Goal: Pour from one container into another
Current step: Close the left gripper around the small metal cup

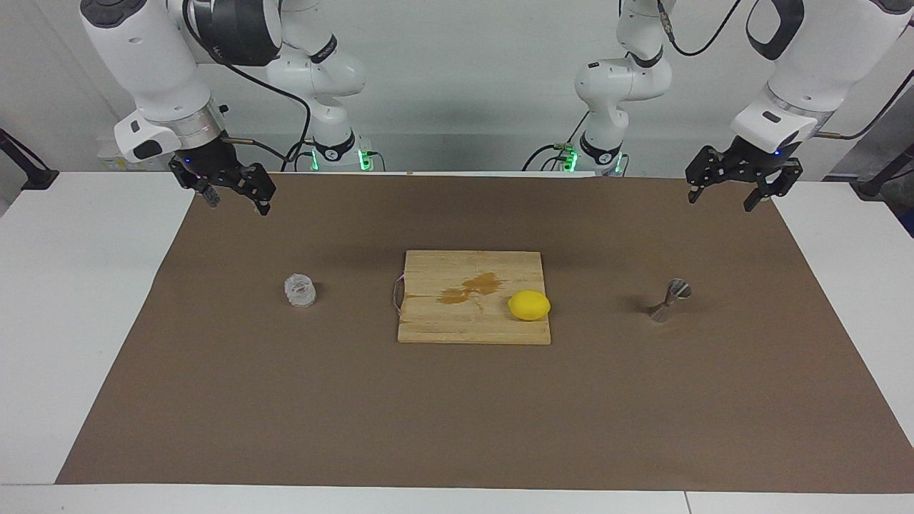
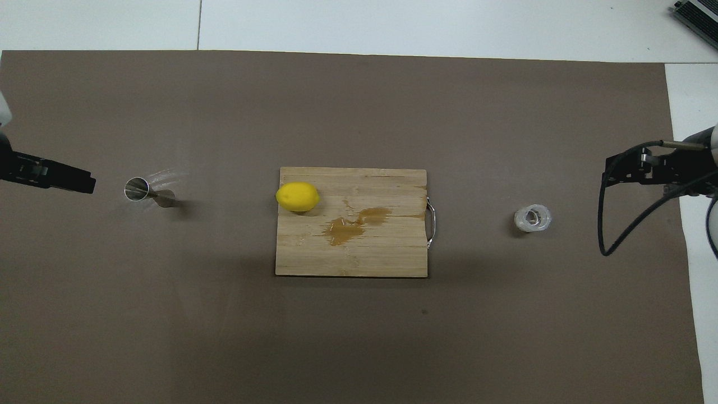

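A small ribbed clear glass cup (image 1: 300, 290) (image 2: 532, 218) stands on the brown mat toward the right arm's end of the table. A shiny steel hourglass jigger (image 1: 670, 300) (image 2: 147, 191) stands on the mat toward the left arm's end. My right gripper (image 1: 237, 203) (image 2: 611, 174) hangs open in the air over the mat's edge at the right arm's end, apart from the cup and holding nothing. My left gripper (image 1: 721, 198) (image 2: 84, 182) hangs open over the mat's edge at the left arm's end, apart from the jigger, also holding nothing.
A wooden cutting board (image 1: 443, 321) (image 2: 381, 258) lies mid-table between cup and jigger, with a brown wet stain (image 1: 469, 288) (image 2: 350, 225) and a metal handle facing the cup. A yellow lemon (image 1: 529, 305) (image 2: 298, 196) rests on the board's jigger-side edge.
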